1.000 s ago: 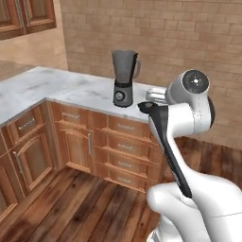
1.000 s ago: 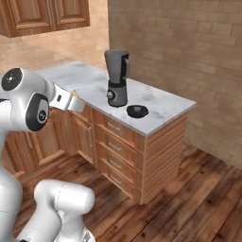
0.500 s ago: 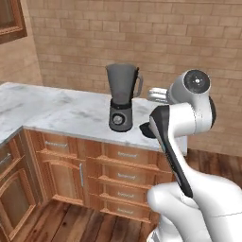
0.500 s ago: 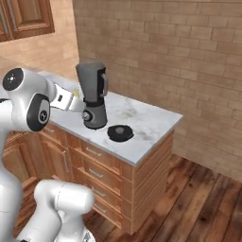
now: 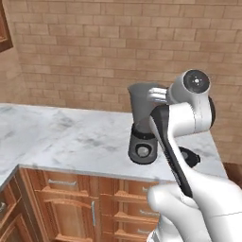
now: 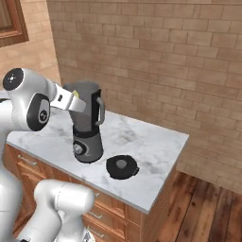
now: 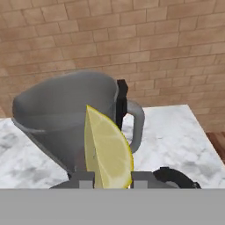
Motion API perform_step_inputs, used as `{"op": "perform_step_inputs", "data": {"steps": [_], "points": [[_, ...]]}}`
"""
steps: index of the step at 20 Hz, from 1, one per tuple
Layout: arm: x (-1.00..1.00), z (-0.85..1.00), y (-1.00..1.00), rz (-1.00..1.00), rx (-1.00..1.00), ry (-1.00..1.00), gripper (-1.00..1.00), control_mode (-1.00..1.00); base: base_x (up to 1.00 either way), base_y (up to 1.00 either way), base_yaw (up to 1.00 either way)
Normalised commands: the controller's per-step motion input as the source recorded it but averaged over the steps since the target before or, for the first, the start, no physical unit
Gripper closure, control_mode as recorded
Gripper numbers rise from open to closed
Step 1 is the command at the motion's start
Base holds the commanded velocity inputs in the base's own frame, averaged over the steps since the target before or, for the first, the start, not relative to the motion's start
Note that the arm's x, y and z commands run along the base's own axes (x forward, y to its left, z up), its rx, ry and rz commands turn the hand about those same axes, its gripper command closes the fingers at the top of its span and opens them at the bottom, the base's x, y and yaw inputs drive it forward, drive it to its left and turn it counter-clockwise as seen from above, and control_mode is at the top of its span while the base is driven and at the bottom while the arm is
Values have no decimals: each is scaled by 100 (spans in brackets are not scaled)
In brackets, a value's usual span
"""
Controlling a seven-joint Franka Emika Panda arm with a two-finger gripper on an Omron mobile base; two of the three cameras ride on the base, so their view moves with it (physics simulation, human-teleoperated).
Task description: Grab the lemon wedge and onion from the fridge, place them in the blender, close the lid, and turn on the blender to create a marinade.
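Hand view: gripper (image 7: 112,179) clamps lemon wedge (image 7: 107,151) before blender (image 7: 70,121); right base view: lid (image 6: 122,167) on counter.

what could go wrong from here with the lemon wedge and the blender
1. The claw pinches the lemon wedge only at its lower end, so it might slip out before it is over the blender mouth.
2. The jug is tall on a narrow base; a bump from the arm could tip it.
3. The lid lies on the counter beside the base and could get knocked.
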Motion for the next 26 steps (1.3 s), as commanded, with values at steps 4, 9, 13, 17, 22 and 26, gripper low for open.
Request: {"op": "perform_step_inputs", "data": {"steps": [4,9,13,17,22,26], "points": [[0,0,0,0,0,0,100,100,68,13,-28],[21,8,0,-14,0,-2,100,-100,19,0,-11],[34,42,0,-13,0,-1,100,-100,0,0,0],[35,52,0,-4,0,-2,100,-100,0,0,0],[43,19,0,0,0,8,100,-100,0,0,0],[48,-37,1,9,0,28,100,-100,0,0,0]]}}
